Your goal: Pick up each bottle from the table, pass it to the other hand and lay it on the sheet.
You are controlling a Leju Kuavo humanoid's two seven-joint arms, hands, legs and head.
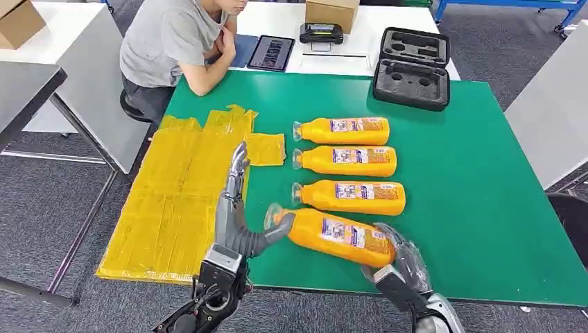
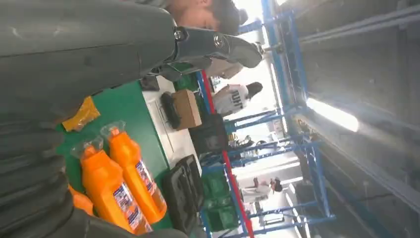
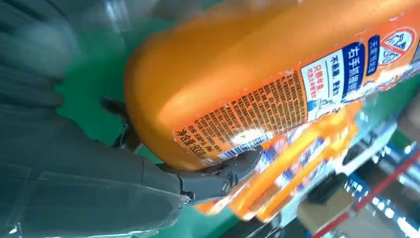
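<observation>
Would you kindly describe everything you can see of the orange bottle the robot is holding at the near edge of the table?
The held bottle is glossy orange, plastic by its look, wrapped in clear film that bunches past its narrow neck. A white, blue and orange printed label with a barcode covers its side. It lies roughly level, tilted, over the green table, nearest of four alike. The right hand grips its broad base; the left hand has its thumb at the neck, its other fingers stretched out straight above the yellow sheet.

Four orange bottles [image 1: 340, 236] beside yellow sheet [image 1: 182, 194].
</observation>
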